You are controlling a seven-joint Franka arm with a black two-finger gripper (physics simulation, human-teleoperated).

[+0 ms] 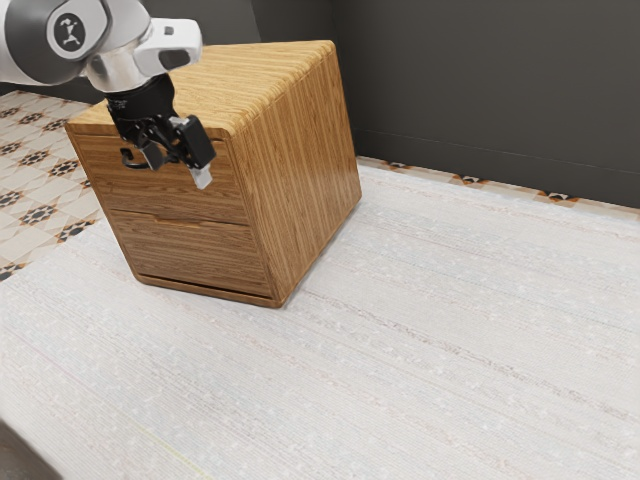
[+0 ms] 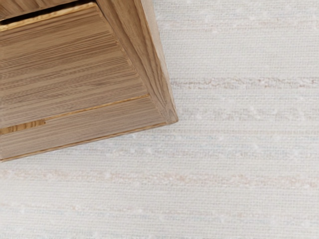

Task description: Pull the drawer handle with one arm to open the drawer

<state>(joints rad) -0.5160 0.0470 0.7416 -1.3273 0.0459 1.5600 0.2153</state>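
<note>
A boxy cabinet of striped, honey-coloured bamboo-like wood (image 1: pixel 285 150) is sitting on a pale, whitish rug (image 1: pixel 450 330) whose surface is showing a fine woven grain with faint lengthwise streaks. The cabinet's edges are looking rounded, and its front is carrying two flat drawer fronts, one above the other. The upper drawer (image 1: pixel 165 190) is lying flush with the cabinet's face and is shut, and the lower drawer (image 1: pixel 185 250) is sitting flush beneath it above a thin base strip. A small black curved handle (image 1: pixel 126 157) is sticking out of the upper drawer's front, towards the exterior view's left. The black two-finger hand (image 1: pixel 180 172) is hanging right in front of that upper drawer, just beside the handle. Its fingers are standing apart and are clamping nothing, and one of them is ending in a light grey tip. The silver-grey arm (image 1: pixel 120 55) is coming in from the upper left, wearing a round black badge (image 1: pixel 68 30) with a white mark too small to read. Beyond the rug, patterned tiles (image 1: pixel 30 190) are covering the floor and a dark grey wall (image 1: pixel 500 80) is closing off the back. From the wrist, the cabinet's lower front and corner (image 2: pixel 75 74) are showing their wood grain over the woven rug (image 2: pixel 239 174).
</note>
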